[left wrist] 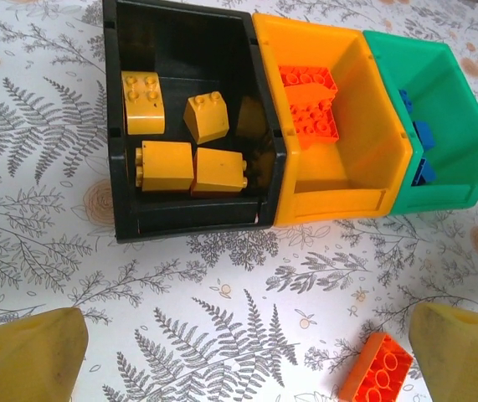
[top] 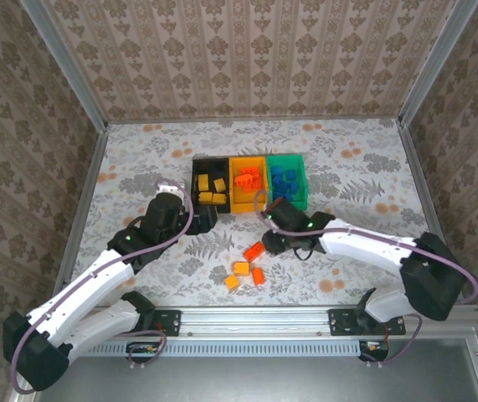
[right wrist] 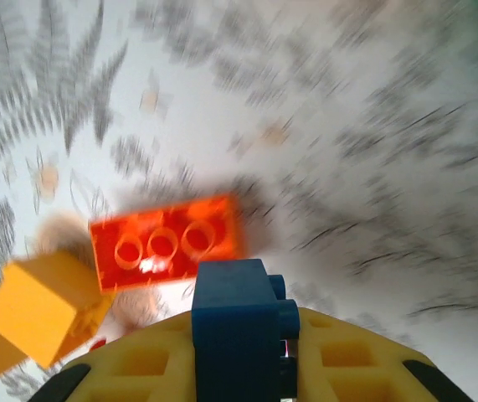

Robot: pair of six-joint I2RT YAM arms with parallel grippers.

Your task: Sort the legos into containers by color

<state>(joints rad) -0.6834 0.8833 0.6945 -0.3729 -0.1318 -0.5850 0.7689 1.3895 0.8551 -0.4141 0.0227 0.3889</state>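
The desk (top: pixel 138 167) is covered in a pale sheet printed with grey ferns and orange blotches, and is walled on three sides.

The left arm (top: pixel 96 285) is stretched forward from its near-left base, its wrist set just short of the bins. The right arm (top: pixel 364 247) is laid across from the near-right base toward mid-desk, wrist tipped downward.

The containers (top: pixel 249 182) are noted as three open-topped bins joined in a row toward the far side. The black bin (left wrist: pixel 180 228) is on the left, the yellow-orange bin (left wrist: pixel 364 126) in the middle and the green bin (left wrist: pixel 460 126) on the right.

The left claw (left wrist: pixel 247 343) is spread wide with nothing between its fingers (left wrist: pixel 25 356), and is held over bare desk on the near side of the black bin. The right claw (right wrist: pixel 243 368) is pressed together on a blue brick (right wrist: pixel 239 322), pinched between its yellow pads (right wrist: pixel 347 360) low over the desk (this view is blurred, but the grip is plain).

The legos (top: pixel 247 266) are small studded bricks.
- Four yellow-orange ones (left wrist: pixel 166 163) are counted in the black bin.
- Red-orange ones (left wrist: pixel 310 105) are piled in the yellow-orange bin.
- Blue ones (left wrist: pixel 423 146) are in the green bin.
- Two red-orange and two yellow-orange ones lie loose on the near side of the bins.

Under the right claw a red-orange brick (right wrist: pixel 167 243) lies flat, with a yellow-orange brick (right wrist: pixel 42 310) just beside it.
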